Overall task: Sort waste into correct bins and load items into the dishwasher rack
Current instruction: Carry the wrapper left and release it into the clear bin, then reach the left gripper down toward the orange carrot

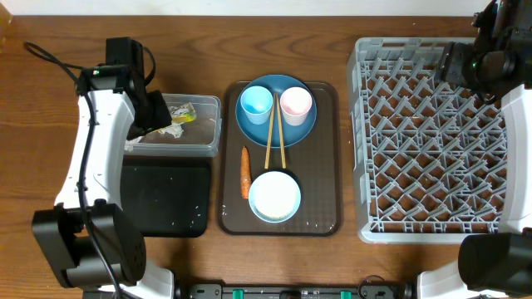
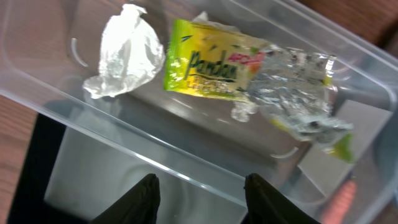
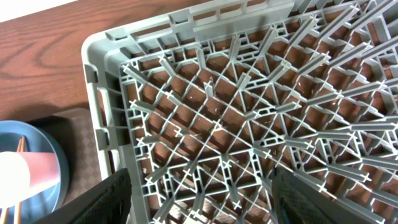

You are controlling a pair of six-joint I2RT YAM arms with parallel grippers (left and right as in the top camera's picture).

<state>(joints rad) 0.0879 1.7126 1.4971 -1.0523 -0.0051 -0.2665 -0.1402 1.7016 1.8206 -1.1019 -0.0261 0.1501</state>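
The clear tub (image 1: 208, 137) holds a crumpled white tissue (image 2: 124, 51) and a yellow-green snack wrapper (image 2: 214, 61); both also show from overhead, the wrapper (image 1: 184, 115) above the tissue (image 1: 170, 131). My left gripper (image 2: 202, 190) is open and empty above the tub. The black tray (image 1: 166, 199) lies below the tub. A carrot (image 1: 245, 172), blue plate (image 1: 291, 129), light-blue cup (image 1: 256, 102), pink cup (image 1: 296, 103), chopsticks (image 1: 273, 133) and bowl (image 1: 274, 197) rest on the brown serving tray (image 1: 324, 216). My right gripper (image 3: 202, 193) is open over the grey rack (image 1: 432, 141).
The brown wooden table (image 1: 50, 100) runs under everything. The left arm (image 1: 91, 141) stretches along the left side. White specks dot the black tray. The rack's far-left corner (image 3: 99, 46), with the plate (image 3: 46, 180) and pink cup (image 3: 34, 174) beside it, shows in the right wrist view.
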